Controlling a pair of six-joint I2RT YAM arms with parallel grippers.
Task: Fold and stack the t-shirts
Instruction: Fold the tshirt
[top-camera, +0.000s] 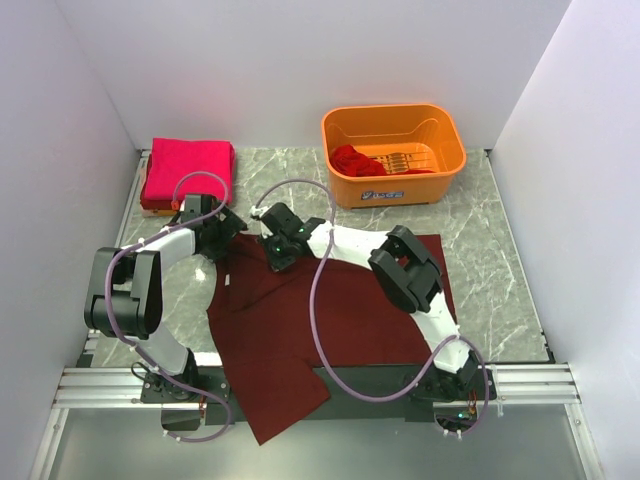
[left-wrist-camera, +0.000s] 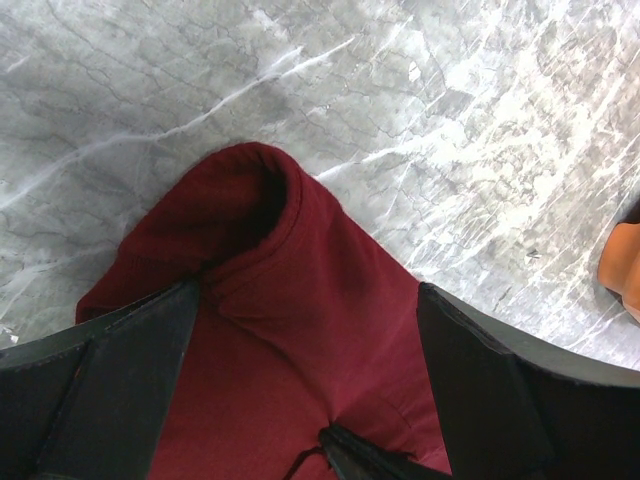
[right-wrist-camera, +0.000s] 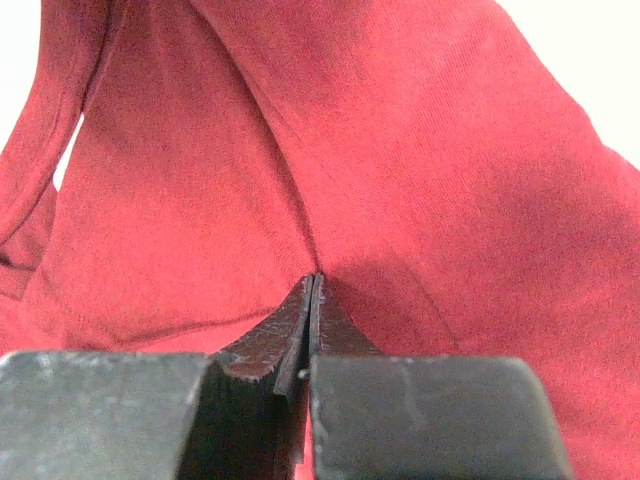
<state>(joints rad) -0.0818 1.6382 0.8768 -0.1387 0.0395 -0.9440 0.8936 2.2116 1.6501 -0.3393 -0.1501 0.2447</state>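
Right gripper (right-wrist-camera: 312, 285) is clamped on the maroon t-shirt (top-camera: 330, 310); its wrist view shows the fingertips pressed together with a fold of cloth pinched between them. From above it sits at the shirt's far edge, near the collar end. Left gripper (left-wrist-camera: 308, 300) is on the far-left corner, fingers (left-wrist-camera: 130, 380) spread wide, with a hump of maroon cloth lying between them and poking out past the tips. I don't see it squeezed.

The shirt lies spread on the marble table (top-camera: 480, 230), its near end hanging over the front edge. Folded pink-red t-shirt (top-camera: 187, 168) is at far left. Red t-shirt (top-camera: 352, 158) is in the orange basket (top-camera: 400, 190). The basket's front label is too small to read.
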